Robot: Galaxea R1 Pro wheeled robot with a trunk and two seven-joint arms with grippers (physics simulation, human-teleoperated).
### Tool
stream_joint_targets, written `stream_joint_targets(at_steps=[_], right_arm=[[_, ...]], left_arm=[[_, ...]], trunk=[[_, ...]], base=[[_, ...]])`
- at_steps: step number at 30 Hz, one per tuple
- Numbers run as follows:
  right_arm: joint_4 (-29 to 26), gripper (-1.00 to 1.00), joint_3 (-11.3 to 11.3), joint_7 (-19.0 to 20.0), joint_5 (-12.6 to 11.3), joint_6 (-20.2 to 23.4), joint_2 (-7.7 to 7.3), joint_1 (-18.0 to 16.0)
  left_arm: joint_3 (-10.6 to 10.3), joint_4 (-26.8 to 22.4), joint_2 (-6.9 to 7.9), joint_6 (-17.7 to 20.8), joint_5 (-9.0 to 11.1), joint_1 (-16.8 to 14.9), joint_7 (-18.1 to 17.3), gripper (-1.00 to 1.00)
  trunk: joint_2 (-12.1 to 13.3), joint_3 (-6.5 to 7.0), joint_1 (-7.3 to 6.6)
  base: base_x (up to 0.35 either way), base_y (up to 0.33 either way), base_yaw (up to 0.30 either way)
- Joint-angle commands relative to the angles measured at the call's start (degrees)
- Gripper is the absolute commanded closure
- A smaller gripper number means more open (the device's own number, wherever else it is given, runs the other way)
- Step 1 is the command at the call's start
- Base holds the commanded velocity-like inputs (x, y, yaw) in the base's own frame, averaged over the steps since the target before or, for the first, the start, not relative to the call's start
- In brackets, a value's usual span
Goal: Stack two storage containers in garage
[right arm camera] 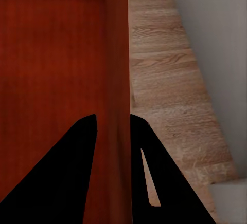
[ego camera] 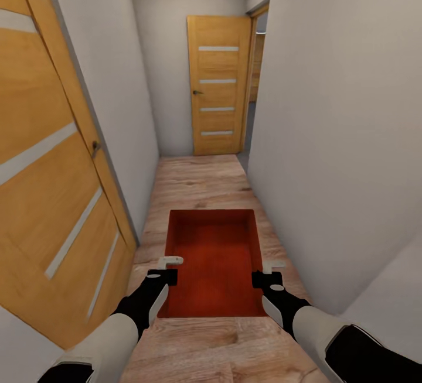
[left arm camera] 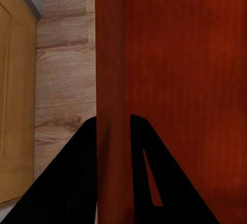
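Storage container [ego camera: 214,263] held level above hallway wood floor [ego camera: 193,181]; left gripper [ego camera: 167,269] and right gripper [ego camera: 268,273] each pinch a thin side wall. Likely light, rigid; opposite-wall hold suits it.

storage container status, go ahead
Left tool shut on storage container left wall, right tool shut on right wall. Container held over hallway wood floor. Open door ahead.

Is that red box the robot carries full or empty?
Empty: the storage container shows only its bare red bottom in the head view.
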Motion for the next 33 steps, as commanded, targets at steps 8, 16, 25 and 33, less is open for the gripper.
stream_joint_targets(at_steps=[8, 16, 25, 33], right_arm=[[-0.16, 1.0, -1.11, -0.35, 0.47, -0.26, -0.01, -0.11], [-0.16, 1.0, -1.11, -0.33, 0.47, -0.26, -0.01, -0.11], [-0.15, 1.0, -1.11, -0.34, 0.47, -0.26, -0.04, -0.11], [-0.15, 1.0, -1.11, -0.35, 0.47, -0.26, -0.04, -0.11]], left_arm=[[-0.65, 2.8, 0.06, 1.25, 0.79, 0.0, 0.44, 1.0], [-0.65, 2.8, 0.06, 1.25, 0.79, 0.0, 0.44, 1.0], [-0.65, 2.8, 0.06, 1.25, 0.79, 0.0, 0.44, 1.0], [-0.65, 2.8, 0.06, 1.25, 0.79, 0.0, 0.44, 1.0]], trunk=[[-0.12, -0.1, 0.07], [-0.12, -0.1, 0.07], [-0.12, -0.1, 0.07], [-0.12, -0.1, 0.07]], base=[[0.323, 0.0, 0.0], [0.323, 0.0, 0.0], [0.323, 0.0, 0.0], [0.323, 0.0, 0.0]])
